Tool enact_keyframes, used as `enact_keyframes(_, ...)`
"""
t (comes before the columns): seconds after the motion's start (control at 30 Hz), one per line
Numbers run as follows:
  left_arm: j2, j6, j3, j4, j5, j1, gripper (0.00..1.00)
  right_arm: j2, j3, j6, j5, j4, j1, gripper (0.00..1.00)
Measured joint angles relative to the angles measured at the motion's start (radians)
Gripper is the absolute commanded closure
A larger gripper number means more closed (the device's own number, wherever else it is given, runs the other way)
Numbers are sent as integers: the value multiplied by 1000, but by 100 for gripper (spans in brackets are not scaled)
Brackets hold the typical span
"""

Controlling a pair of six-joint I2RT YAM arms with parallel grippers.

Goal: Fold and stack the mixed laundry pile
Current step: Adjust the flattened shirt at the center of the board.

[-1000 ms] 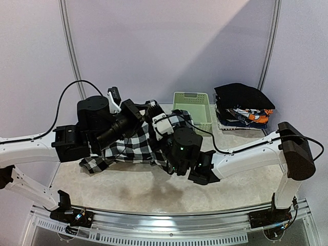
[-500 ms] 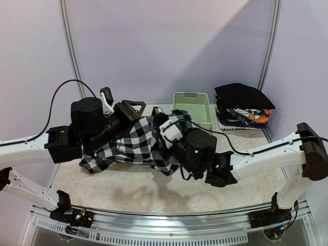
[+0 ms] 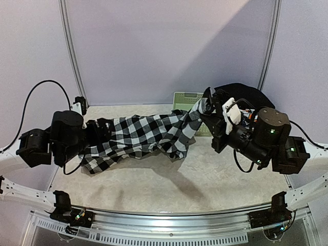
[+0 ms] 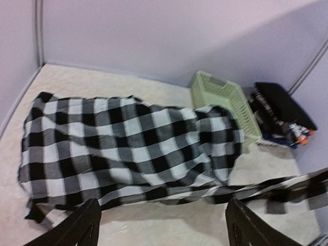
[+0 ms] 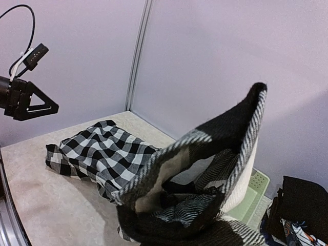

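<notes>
Across the table (image 3: 205, 179) the shirt (image 3: 138, 138) lies stretched and unfolded. The right gripper (image 3: 209, 105) is clamped on its right end, lifted beside the basket (image 4: 225, 100). My left gripper (image 4: 163, 215) gapes over the left end, holding nothing. The folded stack (image 4: 281, 113) sits far right. I see no other loose garment, so I judge this the last piece, with fold and stack left to do.

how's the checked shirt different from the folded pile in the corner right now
1. The checked shirt lies unfolded, stretched across the table. The folded stack sits piled in the far right corner.
2. One end of the shirt is lifted, pinched in the right gripper. Nothing touches the stack.
3. The shirt is black-and-white checks. The stack is plain black on top, with orange-and-blue print below.
Both are soft clothing near the green basket.
</notes>
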Motion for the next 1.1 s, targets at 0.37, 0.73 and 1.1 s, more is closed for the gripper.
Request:
enact_keyframes(0.37, -76, -225, -228, -414, 2, 4, 39, -71, -66, -1, 71, -114, -13, 100)
enact_keyframes(0.73, 21, -235, -382, -366, 149, 223, 40, -58, -66, 4, 49, -110, -91, 100)
enact_keyframes(1.1, 24, -86, -542, -66, 352, 494, 49, -47, -73, 33, -25, -110, -159, 100)
